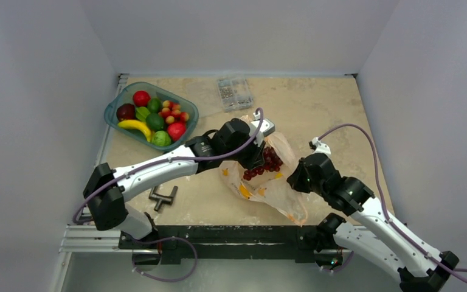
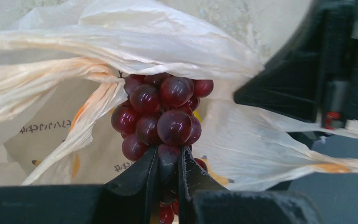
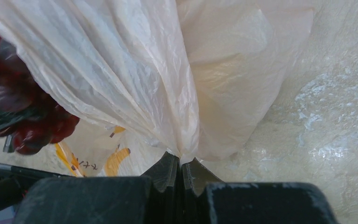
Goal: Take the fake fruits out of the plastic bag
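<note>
Right, top camera first: the left end effector (image 1: 259, 159) is down on the grape cluster (image 1: 266, 162), which sits at the mouth of the plastic bag (image 1: 267, 190) mid-counter (image 1: 322, 109). The right end effector (image 1: 297, 180) is at the bag's right flank. The cluster's long axis runs diagonally, upper right to lower left. The other fake fruits (image 1: 155, 115) lie in the teal tray (image 1: 112, 111) far left, well apart.

Over to the left wrist: the fingers are nearly closed, pinching a grape or two at the near end of the cluster. Its length points straight away from the fingers, far end tucked under a fold of bag film. That's the danger, I'd say: the film could catch and drag the bag along, or so narrow a pinch on glossy grapes could slip.

Right wrist now: jaws closed tight on a gathered pleat of bag, anchoring it. If that thin pleat slides out or tears, the bag likely lifts with the grapes.
</note>
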Available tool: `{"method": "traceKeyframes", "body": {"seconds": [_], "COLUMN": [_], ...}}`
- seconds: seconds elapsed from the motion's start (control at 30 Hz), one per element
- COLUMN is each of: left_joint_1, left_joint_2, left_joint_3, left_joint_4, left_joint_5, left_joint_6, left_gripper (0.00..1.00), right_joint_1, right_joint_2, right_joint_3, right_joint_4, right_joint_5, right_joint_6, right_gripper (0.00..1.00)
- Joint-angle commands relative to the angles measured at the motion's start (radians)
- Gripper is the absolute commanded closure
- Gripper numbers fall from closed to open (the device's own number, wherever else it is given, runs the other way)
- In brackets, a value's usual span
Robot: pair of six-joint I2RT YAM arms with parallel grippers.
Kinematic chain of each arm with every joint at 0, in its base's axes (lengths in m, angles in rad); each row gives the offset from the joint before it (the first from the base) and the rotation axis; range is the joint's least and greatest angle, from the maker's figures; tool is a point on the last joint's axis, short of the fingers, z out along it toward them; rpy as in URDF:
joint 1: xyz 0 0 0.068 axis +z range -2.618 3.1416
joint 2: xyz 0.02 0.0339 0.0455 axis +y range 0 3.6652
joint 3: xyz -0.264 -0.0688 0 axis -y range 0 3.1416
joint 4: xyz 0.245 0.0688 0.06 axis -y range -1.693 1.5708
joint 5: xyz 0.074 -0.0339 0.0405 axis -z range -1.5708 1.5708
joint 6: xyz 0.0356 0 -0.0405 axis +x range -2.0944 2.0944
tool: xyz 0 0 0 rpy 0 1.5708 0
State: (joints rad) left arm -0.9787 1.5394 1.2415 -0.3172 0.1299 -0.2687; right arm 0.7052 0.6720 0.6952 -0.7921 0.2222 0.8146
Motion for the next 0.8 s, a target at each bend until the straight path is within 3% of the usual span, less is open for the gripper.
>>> {"method": "traceKeyframes", "body": {"seconds": [0.0,0.53,0.63,0.77], "left_joint_1": [-0.006,0.03,0.037,0.081], "left_joint_2": [-0.138,-0.427,-0.477,-0.547], "left_joint_3": [-0.015,-0.035,-0.025,-0.015], "left_joint_4": [0.047,0.049,0.001,-0.115], "left_joint_5": [0.12,0.087,-0.033,-0.33], "left_joint_6": [0.016,-0.006,0.001,-0.004], "left_gripper": [1.0,1.0,1.0,1.0], "right_joint_1": [0.003,0.004,0.002,0.004], "right_joint_2": [-0.009,0.014,0.007,-0.002], "right_joint_3": [0.02,0.02,0.02,0.017], "right_joint_4": [-0.001,-0.014,-0.019,-0.011], "right_joint_5": [0.089,0.111,0.112,0.114], "right_joint_6": [0.065,0.082,0.081,0.083], "right_gripper": [1.0,1.0,1.0,1.0]}}
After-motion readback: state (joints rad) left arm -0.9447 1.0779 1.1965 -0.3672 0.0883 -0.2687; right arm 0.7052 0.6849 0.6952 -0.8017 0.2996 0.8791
